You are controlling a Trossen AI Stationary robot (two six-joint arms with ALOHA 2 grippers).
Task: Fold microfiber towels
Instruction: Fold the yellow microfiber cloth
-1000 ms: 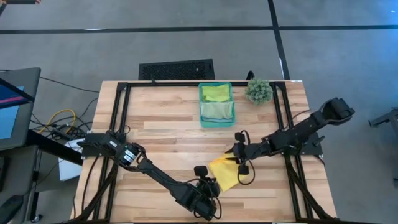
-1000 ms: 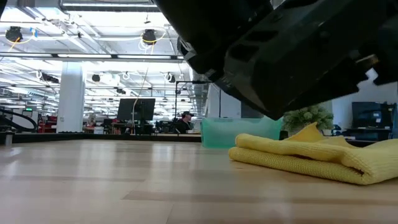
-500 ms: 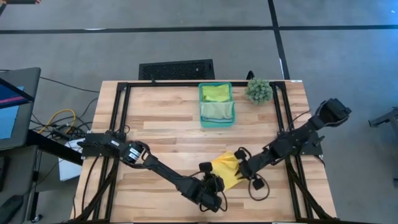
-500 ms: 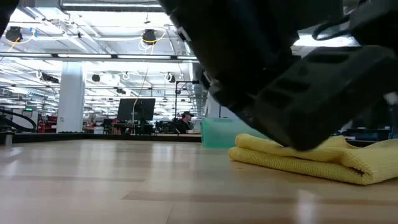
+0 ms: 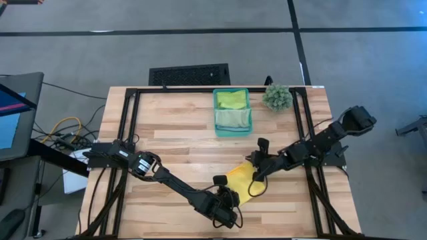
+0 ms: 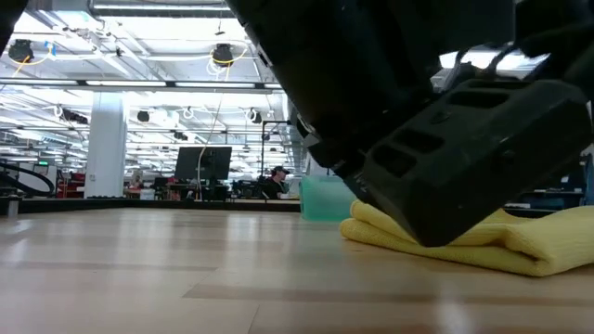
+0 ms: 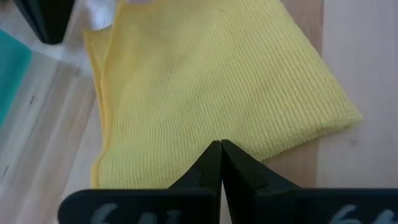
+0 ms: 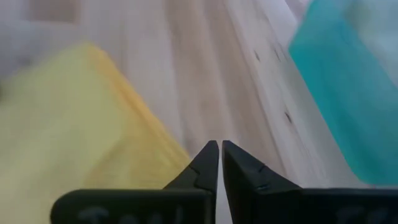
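While the left gripper (image 7: 221, 144), fingers together, presses the folded yellow towel (image 5: 241, 184) onto the table's (image 5: 180, 140) front-middle to pin it, the right gripper (image 8: 219, 146), nearly together and holding nothing, hovers beside its edge.

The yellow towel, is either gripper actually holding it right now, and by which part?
Neither holds it. The left gripper is shut, its tips over the yellow towel at its edge. The right gripper is nearly closed on nothing, beside a corner.

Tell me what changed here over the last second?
The right tool swung down across the yellow towel, then drew back to its far edge, its fingers closing to nearly shut. The left tool, still shut, came down onto the towel's near edge; the bin and plant stayed put.
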